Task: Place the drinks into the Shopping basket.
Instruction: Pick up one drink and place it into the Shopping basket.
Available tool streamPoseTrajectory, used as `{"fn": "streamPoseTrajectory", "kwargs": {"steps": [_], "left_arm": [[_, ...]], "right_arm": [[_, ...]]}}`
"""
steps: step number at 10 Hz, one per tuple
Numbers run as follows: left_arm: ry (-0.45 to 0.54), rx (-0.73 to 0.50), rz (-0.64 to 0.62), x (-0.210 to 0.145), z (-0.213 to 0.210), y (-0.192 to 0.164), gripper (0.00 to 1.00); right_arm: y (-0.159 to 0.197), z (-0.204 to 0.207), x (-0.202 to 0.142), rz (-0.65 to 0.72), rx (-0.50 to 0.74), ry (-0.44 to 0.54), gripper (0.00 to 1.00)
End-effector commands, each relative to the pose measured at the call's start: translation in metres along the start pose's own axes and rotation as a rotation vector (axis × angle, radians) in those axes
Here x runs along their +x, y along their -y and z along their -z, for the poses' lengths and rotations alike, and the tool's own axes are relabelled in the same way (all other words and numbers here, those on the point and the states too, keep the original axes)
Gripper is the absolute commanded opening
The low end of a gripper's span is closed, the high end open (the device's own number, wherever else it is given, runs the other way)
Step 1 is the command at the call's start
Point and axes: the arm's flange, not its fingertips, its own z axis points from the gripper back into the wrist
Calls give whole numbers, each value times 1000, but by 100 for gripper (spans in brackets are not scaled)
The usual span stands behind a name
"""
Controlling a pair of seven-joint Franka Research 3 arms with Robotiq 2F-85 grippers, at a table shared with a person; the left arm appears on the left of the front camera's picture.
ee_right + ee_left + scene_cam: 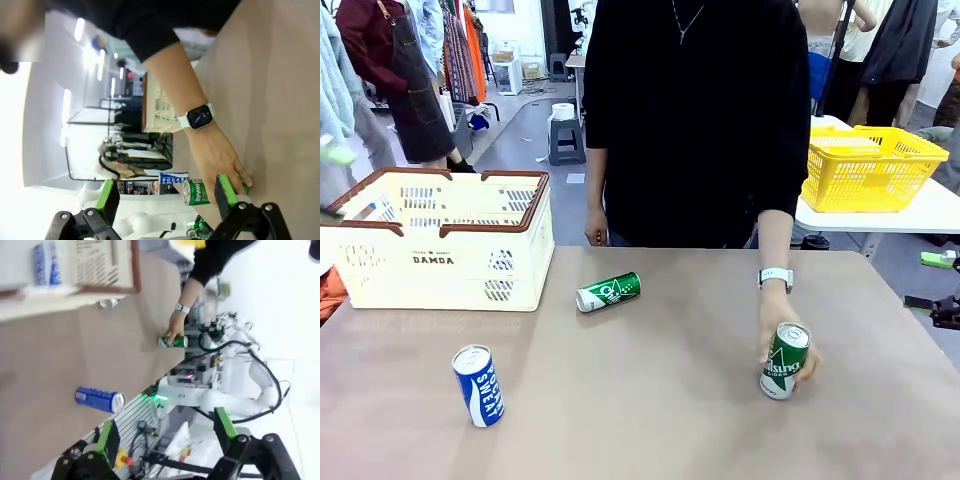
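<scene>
Green can (196, 192) ahead of right claw (166, 187)

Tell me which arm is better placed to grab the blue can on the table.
Left, I'd say. The blue can sits on the robot's left side of the table, near the basket, and the open left gripper looks toward it. The right side's green can is in the person's hand.

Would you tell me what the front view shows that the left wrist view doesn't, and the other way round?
Front view adds the yellow mesh basket on a farther table. Left wrist view adds the open left gripper and something blue-and-white inside the Shopping basket. Both show the blue can and the person's hand on a green can.
</scene>
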Motion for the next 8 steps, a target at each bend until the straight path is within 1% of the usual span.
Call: {"fn": "streamPoseTrajectory", "kwargs": {"steps": [1, 2, 3, 4, 8], "left_arm": [[134, -67, -87, -58, 0, -57, 100], [182, -129, -98, -80, -7, -81, 100], [246, -133, -186, -78, -11, -92, 100], [114, -95, -108, -66, -6, -74, 100], [114, -95, -108, -66, -6, -74, 100]], "right_arm": [[-5, -2, 1, 16, -7, -12, 100], [-5, -2, 1, 16, -7, -12, 100], [-5, -2, 1, 16, -7, -12, 100], [-5, -2, 1, 16, -7, -12, 100], [-5, -2, 1, 16, -7, -12, 100]]}}
